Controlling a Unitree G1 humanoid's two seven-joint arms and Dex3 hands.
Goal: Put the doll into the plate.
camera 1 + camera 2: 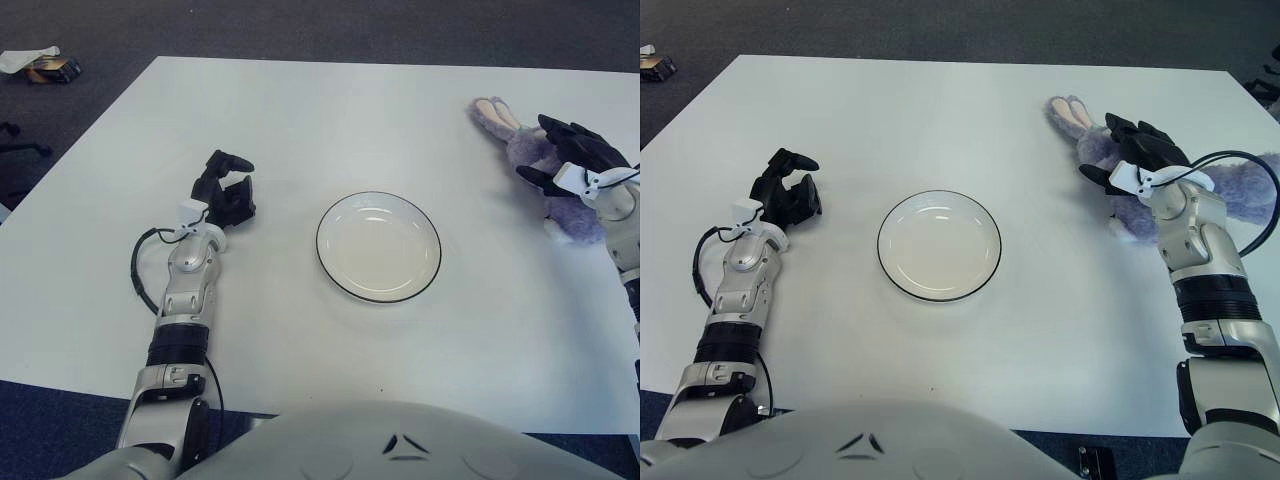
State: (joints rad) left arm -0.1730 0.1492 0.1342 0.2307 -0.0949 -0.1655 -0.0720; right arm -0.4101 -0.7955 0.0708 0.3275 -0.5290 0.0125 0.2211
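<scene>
A purple plush bunny doll [1092, 143] lies near the table's right edge, ears [489, 108] pointing to the far left. My right hand [1132, 152] is over the doll's head and chest with its black fingers spread, not closed around it. Part of the doll's body [1244, 184] shows behind the wrist. The white plate [378, 250] with a dark rim sits empty at the table's centre, well left of the doll. My left hand [226, 192] shows idle to the left of the plate, fingers loosely bent and holding nothing.
The white table [330, 110] ends close to the doll on the right. A black cable [1262, 205] loops from my right forearm over the doll's body. Small items [42, 66] lie on the dark floor at the far left.
</scene>
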